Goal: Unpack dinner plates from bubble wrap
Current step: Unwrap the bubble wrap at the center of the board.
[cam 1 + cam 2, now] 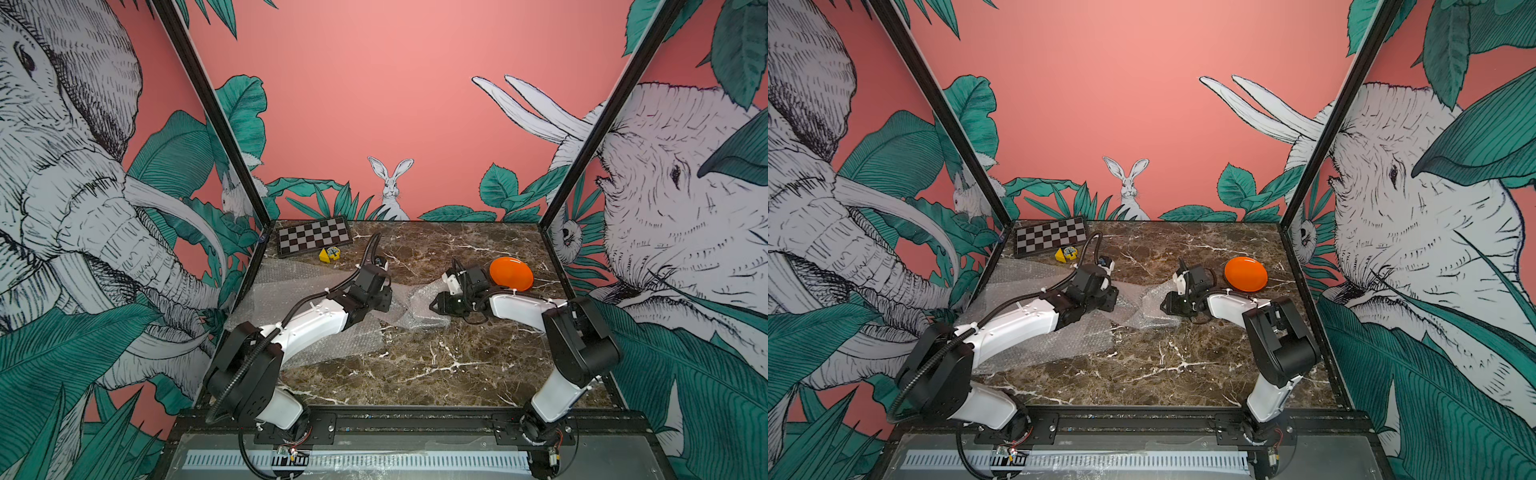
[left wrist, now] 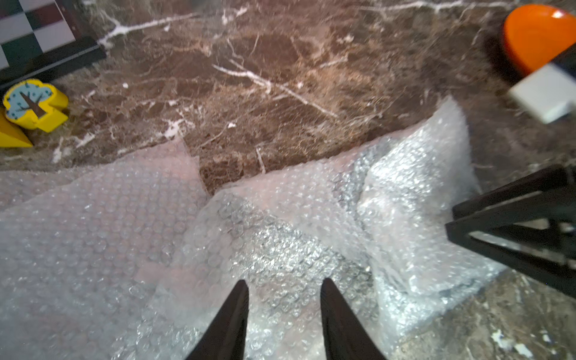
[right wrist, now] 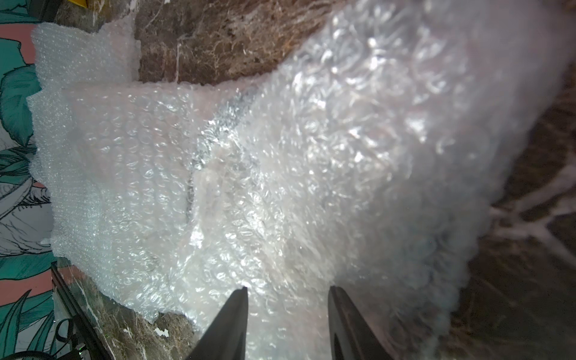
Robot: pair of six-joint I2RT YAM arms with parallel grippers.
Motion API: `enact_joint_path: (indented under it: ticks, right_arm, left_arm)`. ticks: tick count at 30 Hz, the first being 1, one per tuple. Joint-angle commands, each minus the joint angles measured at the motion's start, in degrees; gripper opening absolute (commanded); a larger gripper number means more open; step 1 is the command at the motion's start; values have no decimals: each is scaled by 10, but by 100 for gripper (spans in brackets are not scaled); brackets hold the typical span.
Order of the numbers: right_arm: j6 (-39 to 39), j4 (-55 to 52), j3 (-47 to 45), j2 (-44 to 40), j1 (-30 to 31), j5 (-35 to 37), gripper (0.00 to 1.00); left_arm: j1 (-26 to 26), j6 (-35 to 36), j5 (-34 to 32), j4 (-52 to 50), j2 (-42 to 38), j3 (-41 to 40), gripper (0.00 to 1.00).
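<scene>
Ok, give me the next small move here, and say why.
Probably close the right hand on the bubble wrap fold before it and peel it back: it and the left hand stand open over the bundle, the orange plate is already bare, and a dark patch shows through the wrap.

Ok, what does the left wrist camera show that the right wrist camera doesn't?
Only the left wrist view: the bright orange round plate, plus a clear look at the black-and-white checkered board and the yellow tree-painted block. Only the right wrist view: the painted leafy wall. Both: crumpled clear bubble wrap on the brown marble table.
</scene>
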Motion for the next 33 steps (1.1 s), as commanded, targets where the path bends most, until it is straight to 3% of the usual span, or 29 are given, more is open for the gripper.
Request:
enact_joint_path:
  ticks: [1, 6, 13, 33]
  right_arm:
    - [-5, -3, 2, 0, 4, 9, 45]
    - [-1, -1, 2, 1, 5, 8, 45]
    - [-4, -6, 6, -6, 4, 6, 46]
    - [34, 35, 27, -13, 6, -41, 49]
  left_arm:
    - [1, 23, 41, 30, 3, 9, 42]
    - [2, 21, 118, 70, 60, 47, 37]
    - [3, -16, 106, 72, 130, 74, 20]
    - [3, -36, 115, 73, 192, 50, 15]
